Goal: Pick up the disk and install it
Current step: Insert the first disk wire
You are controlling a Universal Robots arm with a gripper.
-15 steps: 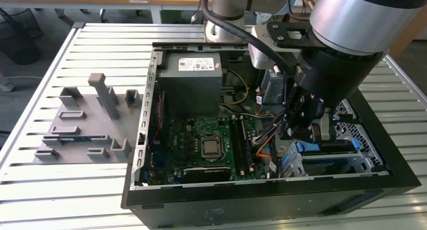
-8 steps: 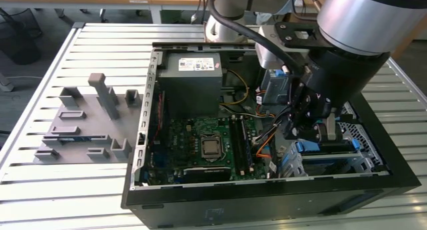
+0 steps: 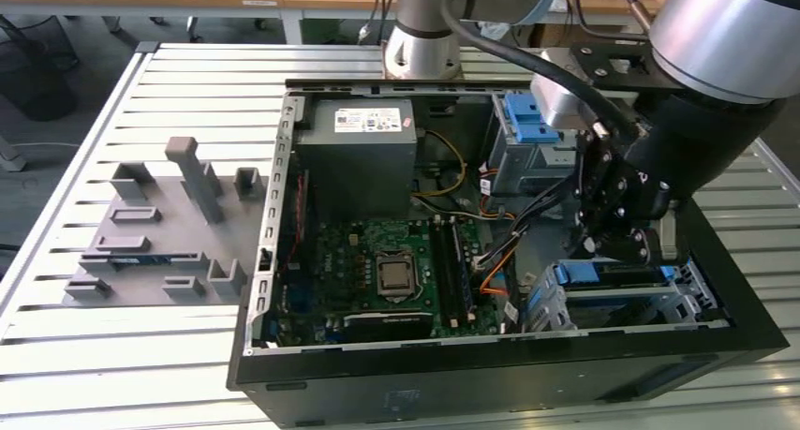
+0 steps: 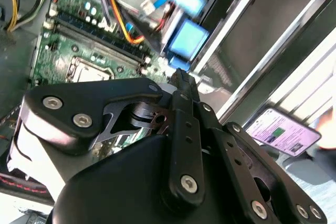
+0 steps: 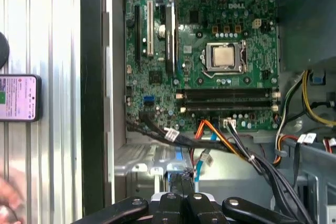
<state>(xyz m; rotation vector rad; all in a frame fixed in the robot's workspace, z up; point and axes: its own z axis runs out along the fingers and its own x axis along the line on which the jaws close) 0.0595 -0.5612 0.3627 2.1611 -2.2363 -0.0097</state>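
Observation:
In the exterior view the disk (image 3: pixel 609 274) lies flat in the metal drive cage (image 3: pixel 546 310) at the near corner of the open computer case on that view's right. Its blue plastic rail frame shows along the edge. My gripper (image 3: pixel 621 250) hangs on the black arm just above the disk, pointing down at it; whether it touches is hidden by the arm. Both wrist views show the black fingers (image 5: pixel 182 182) drawn together with nothing between them. A strip of the blue frame (image 5: pixel 177 162) sits just past the tips. The second wrist view shows the gripper (image 4: pixel 181 75) over the case's edge.
A grey power-supply box (image 3: pixel 362 154) and the green motherboard (image 3: pixel 375 271) lie in the case, with orange and black cables (image 5: pixel 220 140) near the cage. A light-blue latch (image 3: pixel 525 121) tops the far cage. A grey fixture plate (image 3: pixel 163 233) is on the exterior view's left. A phone (image 5: pixel 18 98) and a hand (image 5: pixel 6 205) lie outside the case.

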